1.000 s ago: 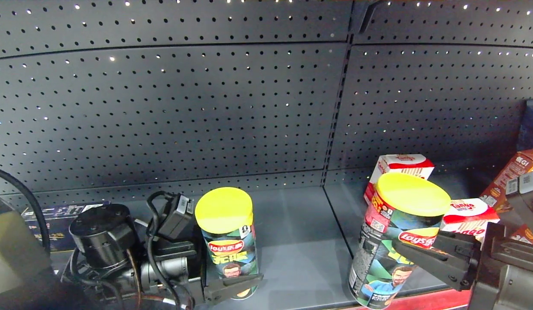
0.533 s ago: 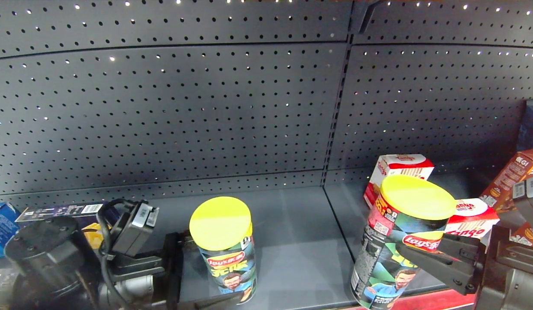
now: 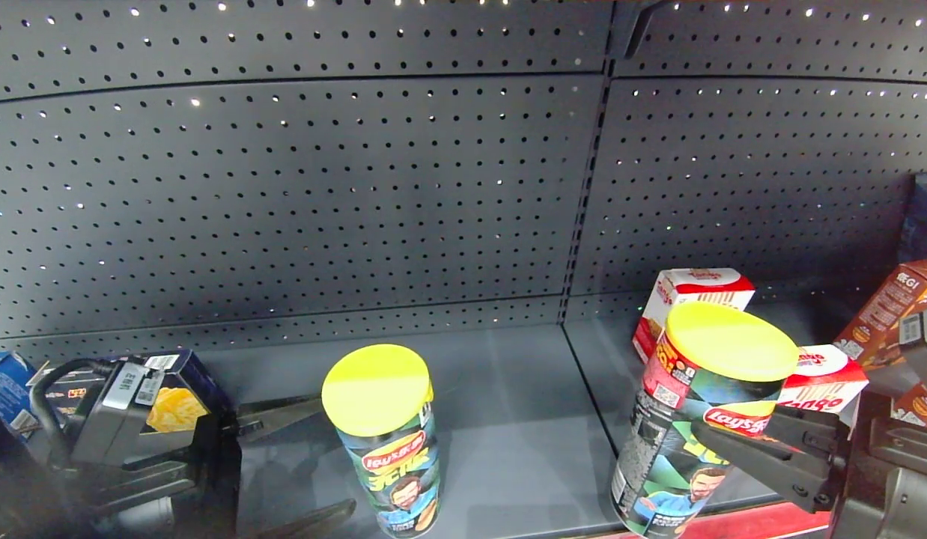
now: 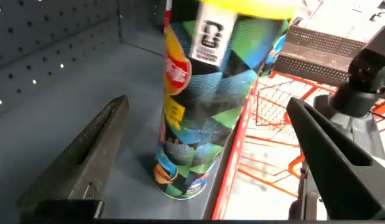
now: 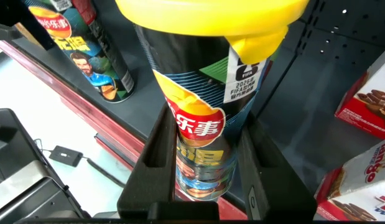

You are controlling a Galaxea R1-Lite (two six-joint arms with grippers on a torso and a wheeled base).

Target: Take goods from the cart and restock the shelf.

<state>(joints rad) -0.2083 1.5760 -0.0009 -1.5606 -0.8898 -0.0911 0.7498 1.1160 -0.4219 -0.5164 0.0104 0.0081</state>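
Yellow plastic lids top both goods – two tall crisp cans, each with a dark wrapper printed in green and blue facets, a red logo patch and a footballer's picture low on the side.

Left can (image 3: 385, 442): upright on the grey shelf (image 3: 508, 419), near its front edge, left of the seam between the two shelf boards. Lid flat and seated.

Left tool (image 3: 332, 457): fingers spread wide and holding nothing. It lies low over the shelf just left of that can. In the left wrist view the can stands between the two finger lines, clear of both.

Right can (image 3: 695, 419): on the right board at the front lip, tilted, with its lid leaning right. Its base sits over the red edge strip (image 3: 748, 520) – cannot tell whether it rests on the shelf.

Right tool (image 5: 208, 155): closed on this can, one finger on each side of the body, just below the logo patch.

Behind and right of the held can are two red-and-white boxes (image 3: 695, 292), the nearer one just beside it. A brown box (image 3: 890, 299) leans at far right. A dark blue box (image 3: 171, 397) sits at far left. Dark perforated back panel (image 3: 359, 187). An orange wire cart (image 4: 273, 143) shows beyond the shelf edge in the left wrist view.
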